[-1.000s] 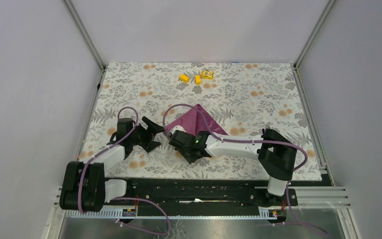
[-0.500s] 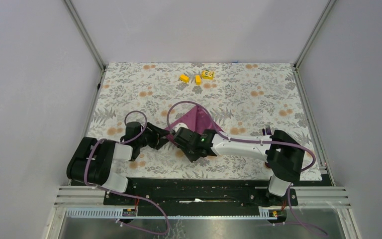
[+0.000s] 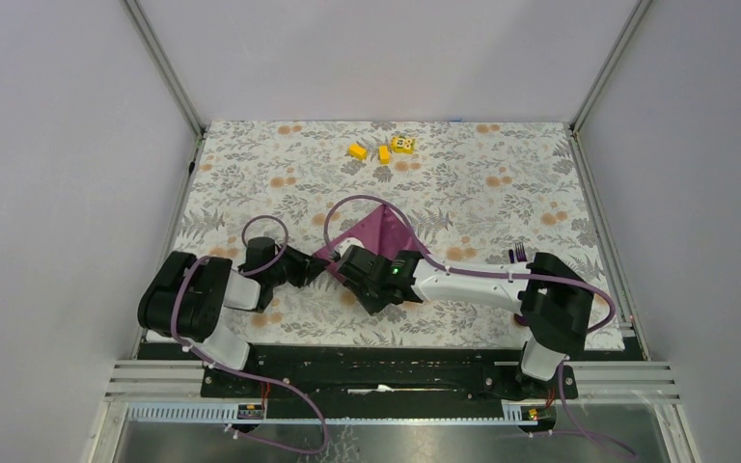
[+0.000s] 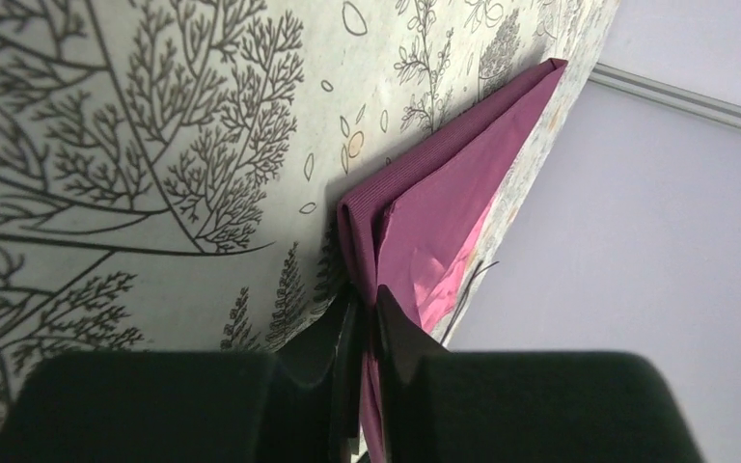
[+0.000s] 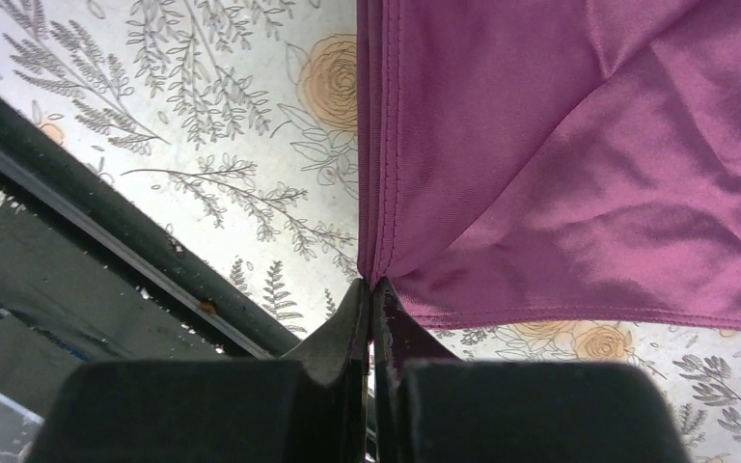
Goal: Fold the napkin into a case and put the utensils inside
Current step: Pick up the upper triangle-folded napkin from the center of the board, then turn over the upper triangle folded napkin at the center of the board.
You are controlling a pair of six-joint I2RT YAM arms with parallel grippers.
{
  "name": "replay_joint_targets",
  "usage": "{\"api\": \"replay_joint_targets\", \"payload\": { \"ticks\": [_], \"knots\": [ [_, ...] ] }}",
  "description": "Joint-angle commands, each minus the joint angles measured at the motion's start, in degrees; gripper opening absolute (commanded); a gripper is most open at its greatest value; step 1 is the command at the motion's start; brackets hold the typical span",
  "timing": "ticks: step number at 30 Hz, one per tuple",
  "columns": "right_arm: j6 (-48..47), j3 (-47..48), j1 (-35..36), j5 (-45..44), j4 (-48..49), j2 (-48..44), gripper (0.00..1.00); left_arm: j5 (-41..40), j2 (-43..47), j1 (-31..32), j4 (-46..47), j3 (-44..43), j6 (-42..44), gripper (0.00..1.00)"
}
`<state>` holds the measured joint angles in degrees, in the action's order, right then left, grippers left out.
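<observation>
The plum-purple napkin point(image 3: 378, 230) lies on the floral tablecloth, folded into a triangle with its tip pointing away from me; no case shape shows. My left gripper point(image 3: 322, 269) is shut on the napkin's point(image 4: 444, 193) near left corner, with the doubled cloth edge pinched between its fingers point(image 4: 343, 328). My right gripper point(image 3: 350, 271) is shut on a napkin point(image 5: 560, 145) corner close beside it, the cloth running out from its fingertips point(image 5: 359, 309). Of the utensils, only dark purple fork point(image 3: 519, 254) tines, a dark tip beside them and a purple end below the arm show, by the right arm's elbow.
Three small yellow blocks point(image 3: 383, 149) sit near the far edge of the tablecloth point(image 3: 502, 183). Metal frame posts point(image 3: 166, 68) rise at the left and right back corners. The black base rail point(image 3: 376, 362) runs along the near edge.
My left arm has swung right to the napkin, and its gripper went from wide open to shut on the cloth's corner. The right gripper stayed shut on the napkin, shifting slightly.
</observation>
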<state>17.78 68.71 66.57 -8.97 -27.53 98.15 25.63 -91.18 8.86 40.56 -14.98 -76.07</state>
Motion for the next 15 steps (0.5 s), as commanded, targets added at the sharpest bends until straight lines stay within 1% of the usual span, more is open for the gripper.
{"api": "replay_joint_targets", "payload": {
  "ticks": [1,3,5,8,11,12,13,15],
  "knots": [
    [-0.7,0.0,-0.4,4.2,2.7,-1.9,0.00,-1.7,6.7,-0.4,-5.4,-2.0,4.4,0.09],
    [-1.2,1.0,-0.4,8.4,4.6,-1.1,0.00,-4.0,14.1,-1.2,-16.4,-4.9,8.2,0.07],
    [-0.8,2.5,-0.2,15.2,7.5,-0.1,0.00,-5.5,22.0,-3.4,-28.9,-8.1,11.6,0.06],
    [1.6,6.2,0.9,23.2,12.7,2.0,0.00,-5.8,32.1,-8.5,-45.3,-14.1,16.6,0.05],
    [5.2,13.4,2.1,30.7,16.9,5.7,0.00,-7.0,38.2,-15.4,-61.7,-23.9,22.4,0.02],
    [7.6,15.1,2.1,35.5,19.6,6.6,0.00,-7.2,39.4,-17.7,-66.0,-27.3,24.9,0.00],
    [10.9,15.8,2.2,39.0,24.4,7.1,0.00,-8.0,40.4,-19.2,-69.8,-30.6,26.7,0.00],
    [18.6,14.9,2.1,44.4,36.3,7.4,0.00,-11.6,41.1,-20.2,-75.4,-37.8,30.6,0.00]
  ]
}}
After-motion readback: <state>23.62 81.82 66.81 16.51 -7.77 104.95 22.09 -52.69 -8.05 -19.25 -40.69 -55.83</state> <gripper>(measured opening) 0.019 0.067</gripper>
